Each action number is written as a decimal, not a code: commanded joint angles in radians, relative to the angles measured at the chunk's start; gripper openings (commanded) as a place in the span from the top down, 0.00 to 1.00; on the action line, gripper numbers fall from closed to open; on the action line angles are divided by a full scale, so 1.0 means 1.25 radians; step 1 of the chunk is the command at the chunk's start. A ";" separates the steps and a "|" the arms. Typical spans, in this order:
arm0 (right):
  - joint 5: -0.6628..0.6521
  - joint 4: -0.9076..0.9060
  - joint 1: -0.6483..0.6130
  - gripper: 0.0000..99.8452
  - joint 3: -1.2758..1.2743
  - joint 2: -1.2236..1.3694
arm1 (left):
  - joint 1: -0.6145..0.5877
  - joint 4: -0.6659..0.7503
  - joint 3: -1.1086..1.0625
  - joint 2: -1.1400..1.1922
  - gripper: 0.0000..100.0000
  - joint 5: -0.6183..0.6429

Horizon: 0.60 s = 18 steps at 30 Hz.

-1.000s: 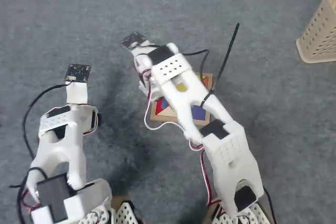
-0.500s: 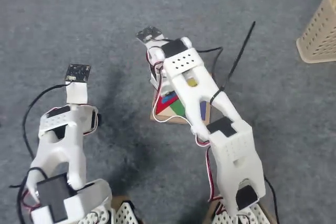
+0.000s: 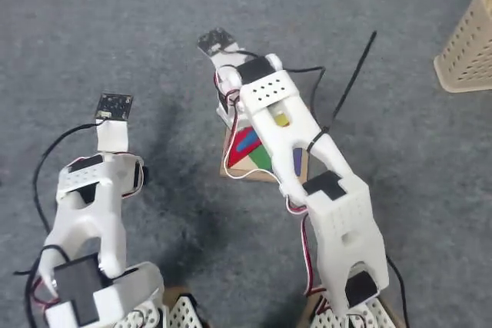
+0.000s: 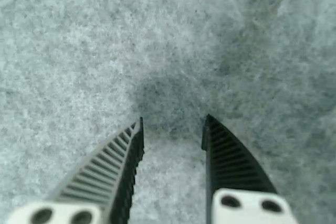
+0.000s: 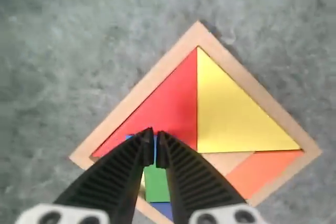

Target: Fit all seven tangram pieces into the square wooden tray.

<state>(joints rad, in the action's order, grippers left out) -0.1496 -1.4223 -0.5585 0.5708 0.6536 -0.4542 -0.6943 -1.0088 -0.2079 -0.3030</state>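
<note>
Tray (image 5: 139,95) lies as a diamond across the middle of the right wrist view, and most of its floor is already tiled. A red triangle (image 5: 168,108) and a yellow triangle (image 5: 231,114) share the upper half, an orange piece (image 5: 262,171) fills the lower right, and a green piece (image 5: 156,184) peeks out at the bottom centre. Between yellow and orange a patch of bare wood (image 5: 223,161) shows, so I'd guess the puzzle is not quite finished, though the lower corner is partly hidden. The right gripper (image 5: 150,135) hangs over the lower edge of the red triangle, its two fingers drawn together with nothing visible between them; a closed tip like that looks suited to nudging a piece flat rather than lifting one. In the high view the right arm (image 3: 292,128) stretches over the tray in the centre of the frame and covers much of it. The left gripper (image 4: 173,129) hovers with fingers spread apart over plain grey carpet (image 4: 79,51), holding nothing, likely parked out of the way. A pale slotted basket (image 3: 469,44) stands at the upper right edge, well apart from the work.
</note>
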 commanded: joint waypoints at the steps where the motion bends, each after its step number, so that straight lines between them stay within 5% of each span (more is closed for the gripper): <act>1: -0.031 -0.033 0.023 0.99 0.007 -0.024 | 0.001 0.014 0.007 -0.039 0.83 -0.007; 18: -0.026 -0.125 0.048 0.99 0.002 -0.051 | 0.001 0.014 0.007 -0.038 0.83 -0.007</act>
<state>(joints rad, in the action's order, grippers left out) -0.2048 -1.5681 -0.5401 0.5708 0.6567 -0.4542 -0.6943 -1.0088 -0.2079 -0.3030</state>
